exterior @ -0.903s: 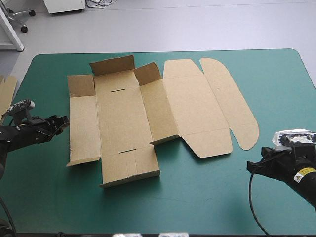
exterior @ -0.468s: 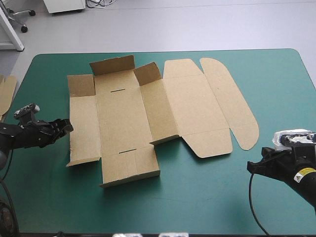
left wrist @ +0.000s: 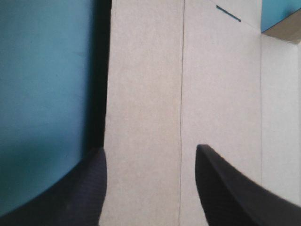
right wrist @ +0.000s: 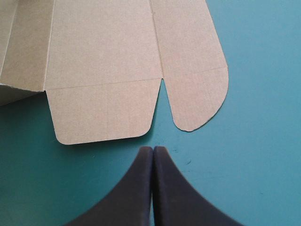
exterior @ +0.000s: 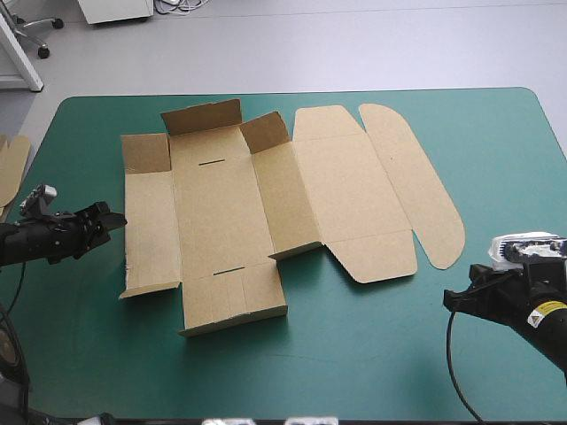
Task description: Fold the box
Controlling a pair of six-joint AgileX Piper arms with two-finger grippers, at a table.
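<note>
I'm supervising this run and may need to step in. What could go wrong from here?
1. The left tool stands open at the left panel of the box, which lies nearly flat on the teal-green cover; a low push may slide the loose sheet instead of lifting it.
2. The right tool is shut and clear of the board, so nothing pins the box against that push.
</note>
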